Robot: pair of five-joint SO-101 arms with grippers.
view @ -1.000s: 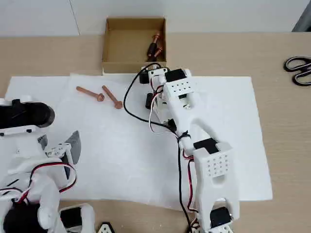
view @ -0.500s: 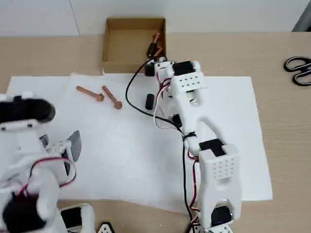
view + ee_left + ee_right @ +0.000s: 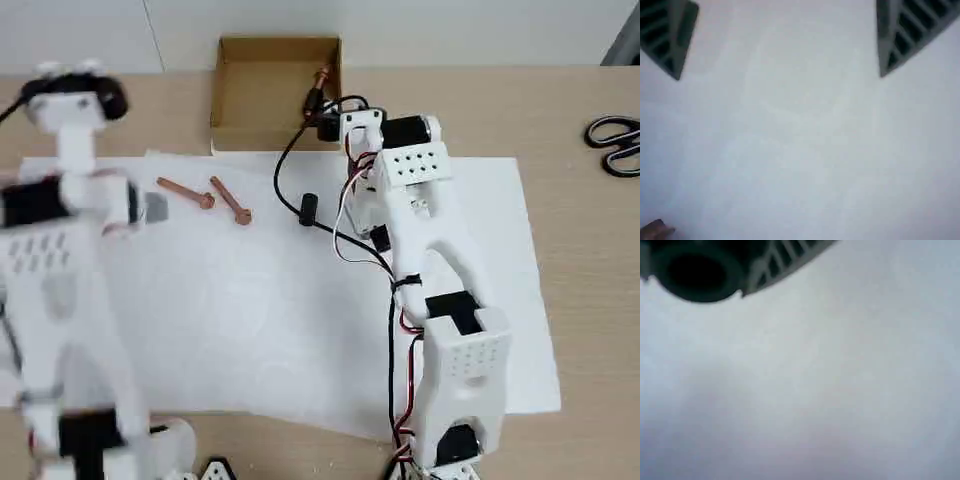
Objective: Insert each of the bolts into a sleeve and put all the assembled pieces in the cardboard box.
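The left gripper [image 3: 779, 75] is held wide open over the white paper [image 3: 250, 320], and two loose bolts [image 3: 187, 192] are seen lying just beside it. The right gripper [image 3: 330, 120] is held over the white paper, short of the cardboard box [image 3: 215, 100]; whether it is open cannot be told. A black sleeve [image 3: 308, 208] is seen on the paper near it. Assembled pieces [image 3: 318, 88] are seen inside the box.
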